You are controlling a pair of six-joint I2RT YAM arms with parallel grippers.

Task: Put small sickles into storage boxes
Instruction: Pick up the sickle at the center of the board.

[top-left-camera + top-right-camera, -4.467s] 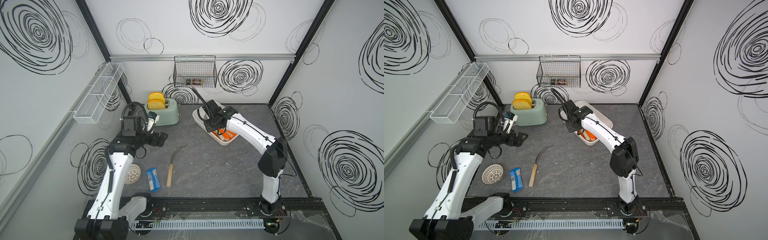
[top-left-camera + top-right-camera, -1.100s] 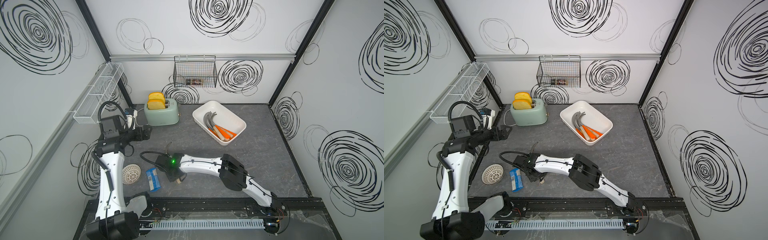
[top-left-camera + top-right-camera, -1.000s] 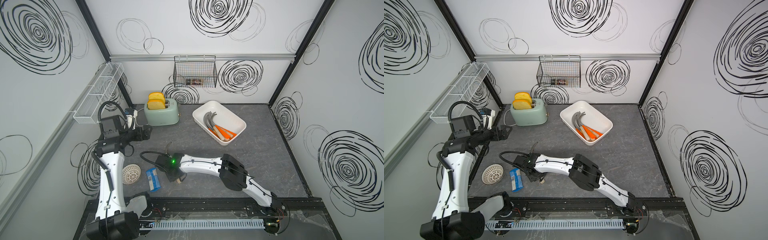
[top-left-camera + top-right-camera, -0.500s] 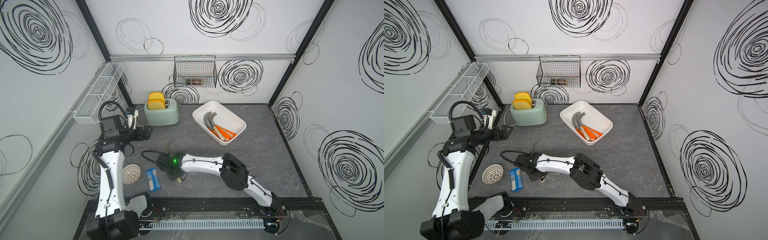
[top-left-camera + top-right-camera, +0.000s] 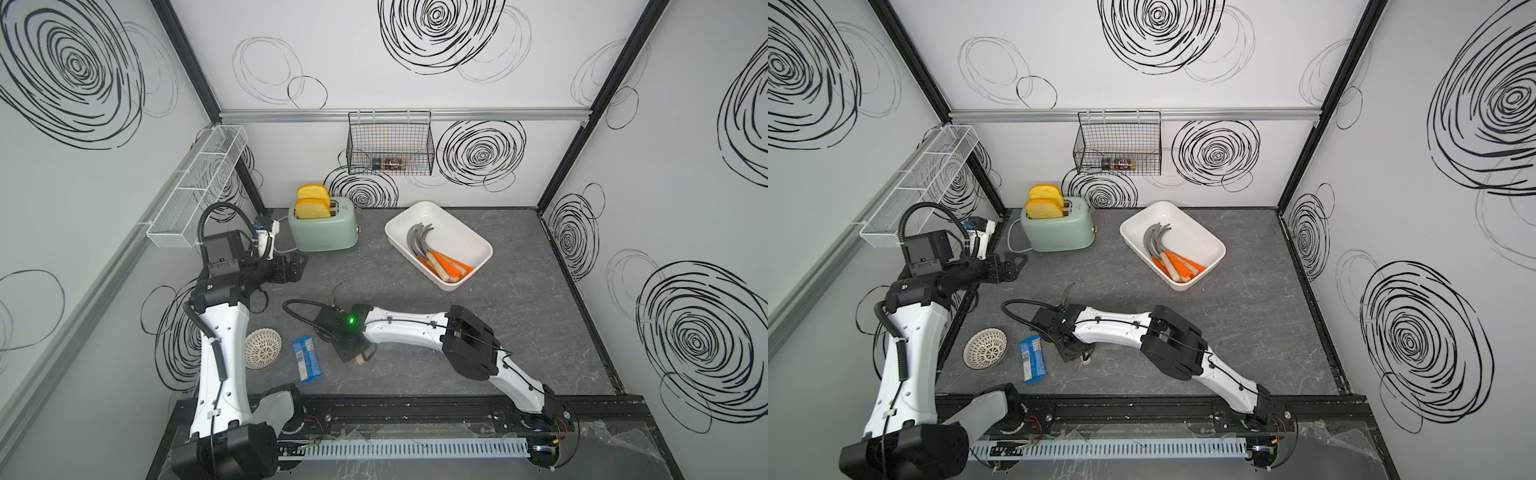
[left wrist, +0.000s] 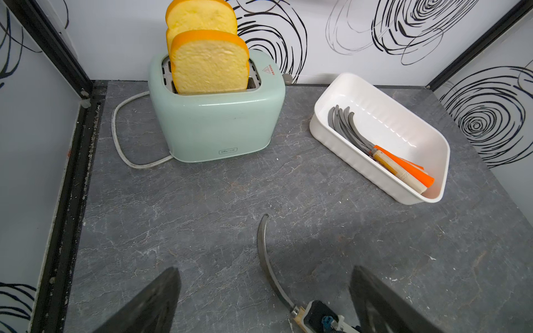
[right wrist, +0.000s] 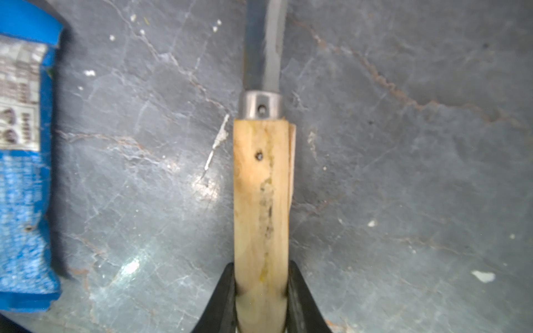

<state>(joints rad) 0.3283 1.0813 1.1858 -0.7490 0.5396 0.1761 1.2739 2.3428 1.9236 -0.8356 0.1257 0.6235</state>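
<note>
Right wrist view: the right gripper point(image 7: 261, 288) pinches the pale wooden handle of a grey-bladed small sickle point(image 7: 261, 187), low over the grey marbled tabletop point(image 7: 403, 173) beside a blue snack packet point(image 7: 23, 173). The grasp looks made. Next it needs a lift and a carry to the white plastic storage tub point(image 5: 484, 249), well apart, which holds several sickles. The left gripper point(image 6: 264, 288) hovers empty, its fingers spread.

Top views overhead, wrist views low, all sharing tabletop point(image 5: 540, 270)

Sickle point(image 7: 262, 187) handle rough wood, blade matt metal
</note>
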